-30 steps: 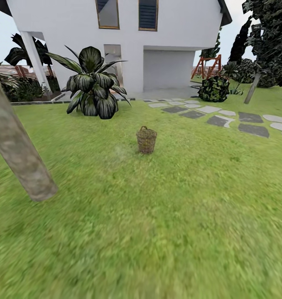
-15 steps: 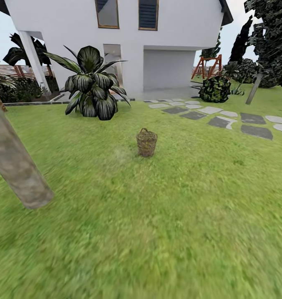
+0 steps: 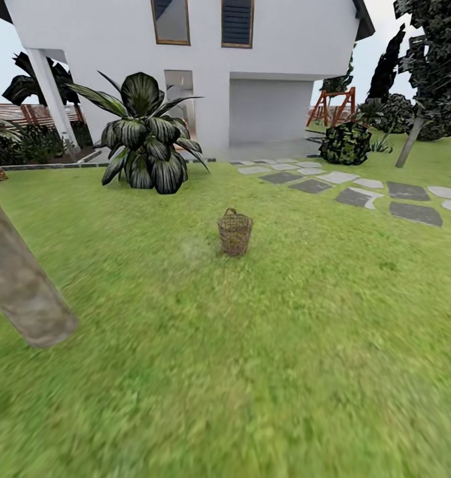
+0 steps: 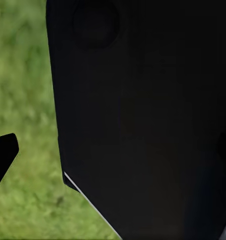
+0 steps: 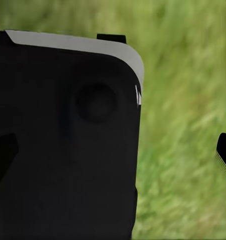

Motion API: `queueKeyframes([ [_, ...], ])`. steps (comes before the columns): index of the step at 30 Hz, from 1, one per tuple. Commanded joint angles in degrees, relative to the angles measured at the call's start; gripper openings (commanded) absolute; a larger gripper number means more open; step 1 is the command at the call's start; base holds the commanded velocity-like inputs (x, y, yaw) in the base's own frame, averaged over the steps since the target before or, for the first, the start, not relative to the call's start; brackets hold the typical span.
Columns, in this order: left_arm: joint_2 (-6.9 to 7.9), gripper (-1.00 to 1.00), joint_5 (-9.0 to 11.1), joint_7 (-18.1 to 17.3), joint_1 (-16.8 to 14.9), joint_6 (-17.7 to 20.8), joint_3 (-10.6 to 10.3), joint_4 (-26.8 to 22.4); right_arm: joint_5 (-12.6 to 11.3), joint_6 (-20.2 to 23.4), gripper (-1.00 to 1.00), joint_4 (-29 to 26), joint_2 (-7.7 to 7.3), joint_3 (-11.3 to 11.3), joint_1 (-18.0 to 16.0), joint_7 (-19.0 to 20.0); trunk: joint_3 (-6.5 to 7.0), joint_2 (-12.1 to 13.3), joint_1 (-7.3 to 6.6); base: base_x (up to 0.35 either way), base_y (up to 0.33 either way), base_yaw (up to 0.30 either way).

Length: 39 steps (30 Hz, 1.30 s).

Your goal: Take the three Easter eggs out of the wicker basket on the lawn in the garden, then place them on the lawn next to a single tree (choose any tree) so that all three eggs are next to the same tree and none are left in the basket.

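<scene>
The wicker basket (image 3: 235, 232) stands upright on the lawn (image 3: 285, 345), and its inside is hidden from the head view, so whether any Easter eggs lie in it cannot be told. Left of the basket and nearer the camera, a thick pale mottled tree (image 3: 16, 279) trunk leans, its top cut off by the frame edge. Behind the basket sits a broad-leaved dark plant (image 3: 145, 136) before a white house (image 3: 265, 60); grey stepping stones (image 3: 384, 192) run off to the basket's right. Each wrist view is mostly blocked by a dark robot body over blurred grass, so how far either gripper is open cannot be told, nor how the basket lies relative to them.
</scene>
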Motion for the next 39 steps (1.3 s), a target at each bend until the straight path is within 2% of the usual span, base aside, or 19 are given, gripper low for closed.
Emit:
queueKeyframes([
  [1,0.01,1.00,0.03,-0.03,-0.01,-0.10,0.02,-0.01,0.08,-0.18,1.00,0.05,-0.01,0.14,-0.05,-0.03,-0.04,-0.02,0.03,0.274,0.000,0.000],
  [39,-0.13,1.00,-0.13,-0.04,-0.01,-0.10,-0.13,-0.01,0.29,0.05,1.00,0.21,-0.09,0.29,-0.07,-0.03,-0.04,-0.02,0.03,0.273,0.000,0.000],
])
